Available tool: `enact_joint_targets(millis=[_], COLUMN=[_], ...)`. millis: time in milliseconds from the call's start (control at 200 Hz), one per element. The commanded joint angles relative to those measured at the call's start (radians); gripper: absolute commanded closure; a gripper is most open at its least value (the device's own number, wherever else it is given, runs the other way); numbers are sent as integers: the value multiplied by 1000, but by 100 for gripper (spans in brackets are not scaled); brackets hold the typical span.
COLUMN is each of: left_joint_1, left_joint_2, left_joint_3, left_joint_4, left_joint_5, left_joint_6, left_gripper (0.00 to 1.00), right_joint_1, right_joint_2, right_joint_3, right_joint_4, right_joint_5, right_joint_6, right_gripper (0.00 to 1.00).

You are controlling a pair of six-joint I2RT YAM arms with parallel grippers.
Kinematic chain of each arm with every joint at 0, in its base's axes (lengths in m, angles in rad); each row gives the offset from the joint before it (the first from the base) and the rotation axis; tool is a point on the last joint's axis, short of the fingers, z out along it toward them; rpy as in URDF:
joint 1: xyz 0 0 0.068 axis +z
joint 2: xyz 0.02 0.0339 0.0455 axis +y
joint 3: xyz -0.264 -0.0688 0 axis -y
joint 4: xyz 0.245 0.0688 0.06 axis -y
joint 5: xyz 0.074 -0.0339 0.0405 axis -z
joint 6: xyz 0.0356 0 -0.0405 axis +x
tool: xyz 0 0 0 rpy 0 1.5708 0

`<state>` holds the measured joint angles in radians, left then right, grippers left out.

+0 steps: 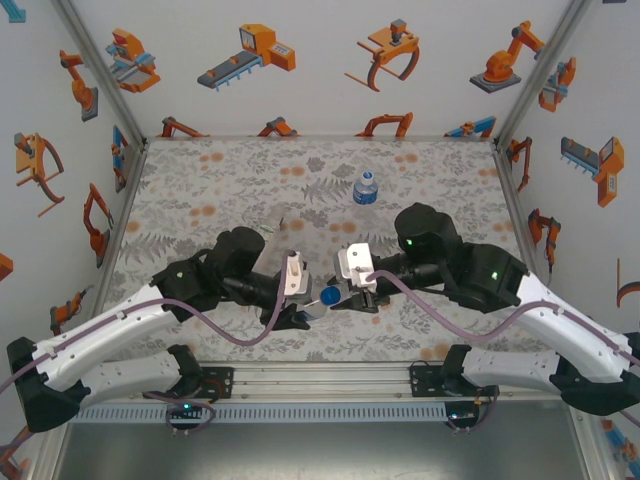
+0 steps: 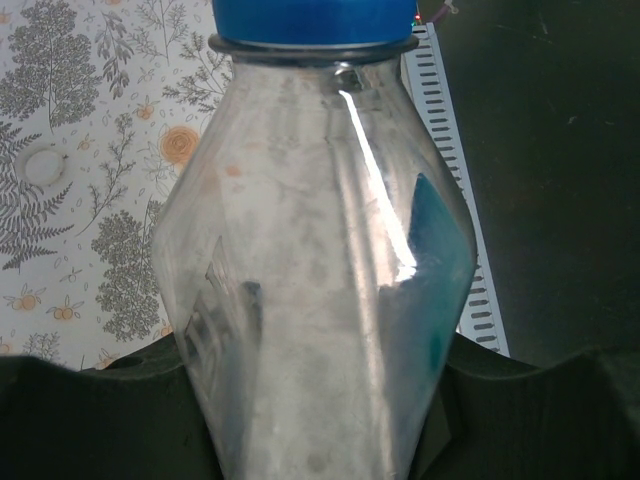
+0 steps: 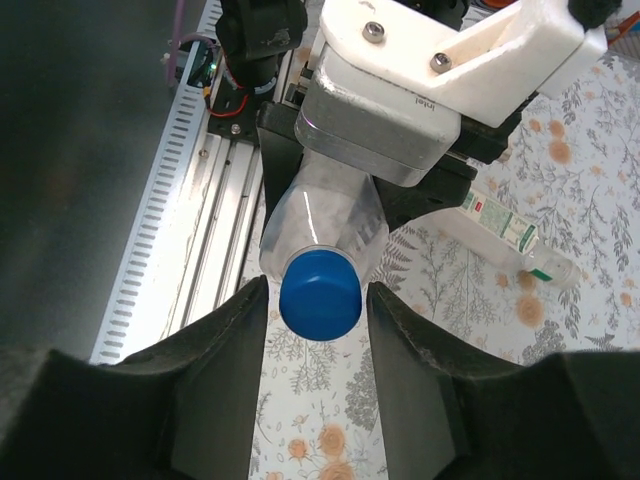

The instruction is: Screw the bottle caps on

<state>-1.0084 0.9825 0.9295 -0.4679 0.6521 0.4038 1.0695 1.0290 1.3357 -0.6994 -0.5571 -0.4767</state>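
Observation:
My left gripper [image 2: 320,400] is shut on a clear bottle [image 2: 320,260] with a blue label, held level near the table's front middle. Its blue cap [image 3: 320,293] sits on the neck and points at my right gripper [image 3: 318,330]. That gripper's jaws stand on either side of the cap with narrow gaps, so it is open. From above, the cap [image 1: 328,297] lies between the two grippers. A second bottle [image 1: 366,187] stands upright at the back with a blue cap on. A slimmer bottle [image 3: 505,232] with a white-and-green label lies on its side beyond the left gripper.
The flowered tablecloth [image 1: 220,190] covers the table. A metal rail [image 1: 320,385] with slotted trunking runs along the near edge, just below the held bottle. A pale round ring [image 2: 45,165] lies on the cloth left of the bottle.

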Motion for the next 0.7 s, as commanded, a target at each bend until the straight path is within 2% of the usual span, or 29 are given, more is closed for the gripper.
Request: enact_joint_targets(millis=[0, 235, 315, 401, 476, 611, 696], left_joint_1=[-6, -6, -6, -6, -6, -5, -6], left_joint_2=[-15, -15, -15, -11, -4, 13, 23], left_joint_3=[28, 31, 28, 26, 26, 24, 20], left_joint_4=[-2, -2, 1, 9, 11, 30, 49], left_joint_5=[27, 27, 22, 16, -7, -75, -124], left_joint_6=[-3, -8, -6, -6, -3, -1, 3], left_gripper=[100, 100, 100, 100, 100, 100, 100], right_joint_1=[-1, -2, -2, -2, 0, -1, -1], right_joint_2=[-9, -7, -13, -21, -27, -16, -16], right_joint_3=[-18, -24, -31, -37, -48, -50, -69], right_joint_4=[11, 18, 27, 46, 85, 94, 105], right_joint_5=[-4, -3, 1, 21, 90, 336, 399], right_joint_6=[-20, -9, 6, 65, 210, 629, 871], right_gripper=[56, 64, 71, 84, 100, 100, 100])
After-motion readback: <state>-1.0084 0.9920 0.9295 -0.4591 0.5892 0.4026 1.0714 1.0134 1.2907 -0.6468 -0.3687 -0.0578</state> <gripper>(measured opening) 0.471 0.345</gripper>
